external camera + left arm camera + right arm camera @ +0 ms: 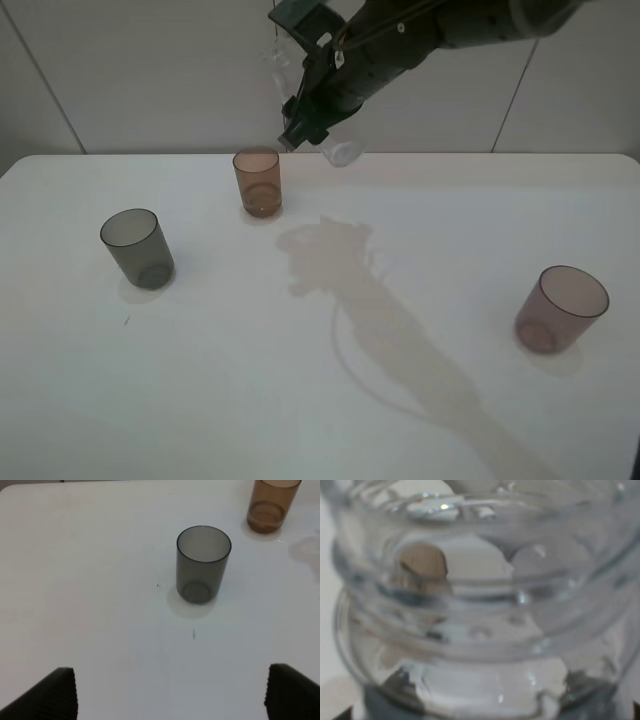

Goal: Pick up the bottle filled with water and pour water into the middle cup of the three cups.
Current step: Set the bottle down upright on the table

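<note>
cups (257,181): 3 | bottle (343,150): 1, clamped in right claw (305,120) | left claw (170,692): apart

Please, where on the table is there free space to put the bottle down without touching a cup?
The widest bare patch of the table lies between the grey cup and the pink cup, in the front middle. Bare room also lies right of the orange cup. Nowhere is crowded; the right gripper holds the bottle beside that cup.

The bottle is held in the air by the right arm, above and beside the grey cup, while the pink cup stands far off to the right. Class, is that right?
One slip: the bottle hangs near the orange-brown cup, not the grey cup, as the high view shows. The pink cup does stand far right.
</note>
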Robot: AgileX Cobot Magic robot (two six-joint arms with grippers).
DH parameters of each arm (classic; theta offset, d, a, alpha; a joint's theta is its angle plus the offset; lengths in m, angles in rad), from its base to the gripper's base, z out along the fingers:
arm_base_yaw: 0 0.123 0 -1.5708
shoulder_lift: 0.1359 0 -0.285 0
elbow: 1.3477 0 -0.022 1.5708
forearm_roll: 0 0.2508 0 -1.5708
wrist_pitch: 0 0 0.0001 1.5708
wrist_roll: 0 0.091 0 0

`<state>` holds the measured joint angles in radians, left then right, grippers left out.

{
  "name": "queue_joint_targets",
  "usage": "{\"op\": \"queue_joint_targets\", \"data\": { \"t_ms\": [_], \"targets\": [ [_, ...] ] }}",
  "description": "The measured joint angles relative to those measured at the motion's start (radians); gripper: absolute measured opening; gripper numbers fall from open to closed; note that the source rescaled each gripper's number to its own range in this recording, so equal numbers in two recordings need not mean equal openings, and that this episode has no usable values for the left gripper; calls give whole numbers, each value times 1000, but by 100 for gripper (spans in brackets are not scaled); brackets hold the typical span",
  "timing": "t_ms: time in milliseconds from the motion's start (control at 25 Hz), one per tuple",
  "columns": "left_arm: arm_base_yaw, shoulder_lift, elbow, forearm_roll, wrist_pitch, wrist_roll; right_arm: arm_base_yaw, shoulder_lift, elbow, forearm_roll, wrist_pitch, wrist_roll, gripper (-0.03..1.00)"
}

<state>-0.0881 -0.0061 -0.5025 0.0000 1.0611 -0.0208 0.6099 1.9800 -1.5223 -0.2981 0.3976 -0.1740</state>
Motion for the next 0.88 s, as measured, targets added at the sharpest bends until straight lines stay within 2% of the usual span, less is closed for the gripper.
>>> {"op": "queue_joint_targets", "data": {
  "t_ms": [160,320,560,680,880],
  "targets": [
    [0,0,0,0,0,0,-24,-80,222,157,-207,1,0],
    [0,0,0,0,0,0,-37,-99,414,268,-422,2,0],
    [0,0,0,0,0,0,-40,-57,596,309,-764,3,0],
    [0,0,0,0,0,0,-40,-26,633,323,-863,4,0],
    [0,0,0,0,0,0,-40,40,642,332,-934,6,0]
  ]
}}
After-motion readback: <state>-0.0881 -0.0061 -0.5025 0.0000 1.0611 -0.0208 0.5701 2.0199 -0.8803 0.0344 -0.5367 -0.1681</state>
